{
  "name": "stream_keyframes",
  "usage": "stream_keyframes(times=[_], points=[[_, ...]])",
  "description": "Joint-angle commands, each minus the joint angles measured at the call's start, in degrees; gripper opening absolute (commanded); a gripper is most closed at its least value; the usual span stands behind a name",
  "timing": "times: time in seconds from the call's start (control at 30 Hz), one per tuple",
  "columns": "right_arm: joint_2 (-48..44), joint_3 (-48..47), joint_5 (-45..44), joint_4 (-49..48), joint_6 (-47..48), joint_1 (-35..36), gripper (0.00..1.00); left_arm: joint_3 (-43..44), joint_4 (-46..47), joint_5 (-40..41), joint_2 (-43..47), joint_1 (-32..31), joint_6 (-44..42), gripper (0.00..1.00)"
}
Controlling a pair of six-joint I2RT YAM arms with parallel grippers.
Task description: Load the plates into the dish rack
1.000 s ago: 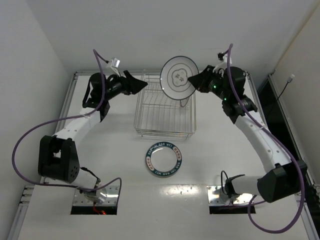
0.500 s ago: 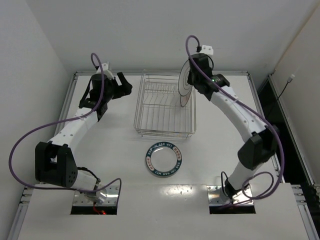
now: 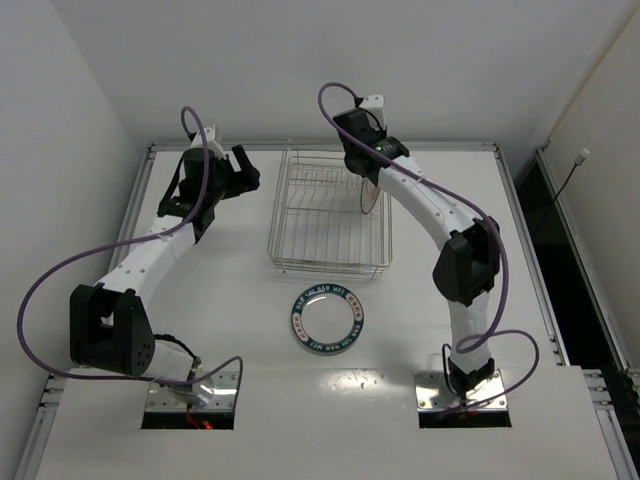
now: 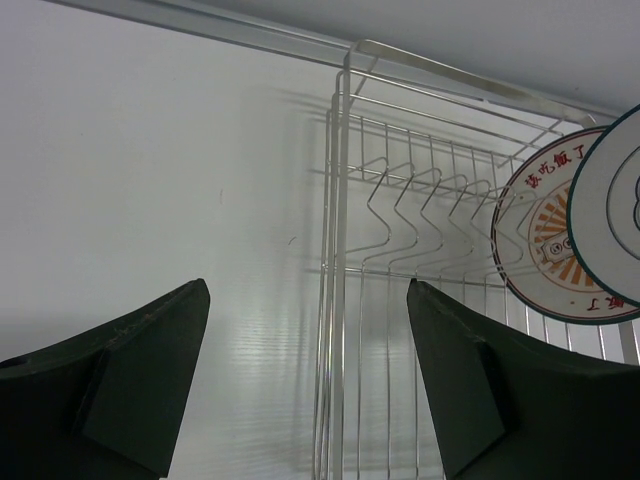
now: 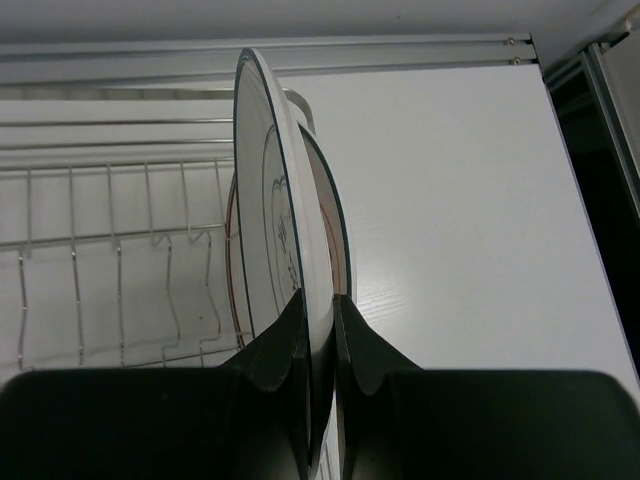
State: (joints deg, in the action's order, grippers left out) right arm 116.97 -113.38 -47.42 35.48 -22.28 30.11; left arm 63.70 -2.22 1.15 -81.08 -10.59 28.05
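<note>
Right, top view first: the right arm is stretched out over the dish rack (image 3: 330, 215), and the right pincer (image 3: 360, 165) carries the grey plate (image 3: 368, 192) on edge at the rack's right-hand side. It is held upright so it can slot between prongs instead of lying flat across them. The blue-rimmed plate (image 3: 327, 320) lies flat on the surface (image 3: 230, 300) on the near side of the rack, well apart from both arms, so it's the one left to load. The left pincer (image 3: 248, 172) hangs just beside the rack's left wall, touching nothing. Left wrist view: its jaws are spread wide with nothing between them, aimed at the rack's corner. That reads as parked out of the way, maybe ready to steady the basket. Past the prongs the sunburst plate (image 4: 535, 240) stands upright in the rack, and the grey plate overlaps it on this camera's side. Right wrist view: the jaws are clenched on the grey plate's rim, one finger on each face, with the plate vertical and seen edge-on. A reddish rim shows just behind it, so the sunburst plate is close alongside; can't tell if the two touch. Also can't tell whether the grey plate's far edge is seated in the wires. My read: it's mid-placement with the second of three going in, and it needs a straight lowering so it doesn't knock its neighbour.
</note>
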Motion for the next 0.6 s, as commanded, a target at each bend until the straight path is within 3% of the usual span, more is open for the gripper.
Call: stream_keyframes(times=[0.0, 0.5, 0.57], points=[[0.54, -1.76, -2.50, -0.86, 1.01, -0.40, 0.00, 2.04, 0.55, 0.09, 2.06, -0.22, -0.81, 0.78], [6.95, -1.84, 6.72, -1.83, 1.54, -1.98, 0.00, 2.57, 0.55, -1.59, 0.39, -0.22, -0.81, 0.78], [7.75, -2.37, 7.86, -1.12, 1.54, -2.60, 0.10, 2.57, 0.55, -1.59, 0.39, -0.22, -0.81, 0.78]])
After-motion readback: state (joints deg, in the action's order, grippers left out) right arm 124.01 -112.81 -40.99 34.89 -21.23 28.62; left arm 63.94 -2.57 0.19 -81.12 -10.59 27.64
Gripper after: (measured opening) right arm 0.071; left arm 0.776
